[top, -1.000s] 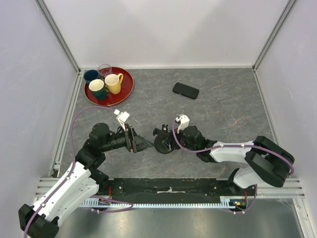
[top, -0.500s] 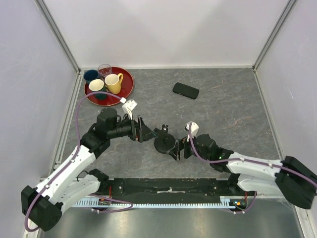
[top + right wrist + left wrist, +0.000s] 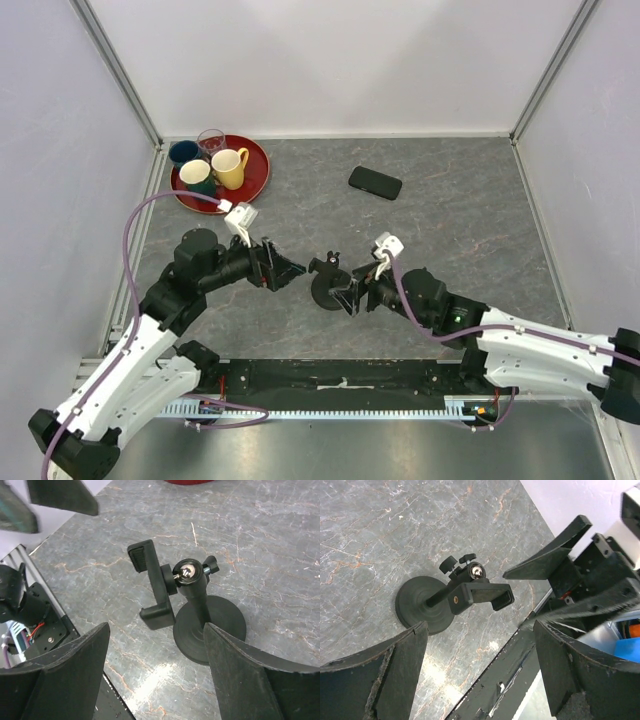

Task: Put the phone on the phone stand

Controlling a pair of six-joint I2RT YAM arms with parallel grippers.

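While left gripper (image 3: 290,270) and right gripper (image 3: 350,298) stay spread apart flanking the phone stand (image 3: 327,288) — phone (image 3: 375,182) hasn't budged, upper centre.

L gripper (image 3: 481,630) spread wide; phone stand (image 3: 454,600) upright on grey marbled table (image 3: 380,535) just ahead

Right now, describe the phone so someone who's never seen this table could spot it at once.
On the grey stone table, look at the far half, right of the round red tray. The phone lies flat there alone, a thin black rounded rectangle, unlike the upright black phone stand closer to the near edge.
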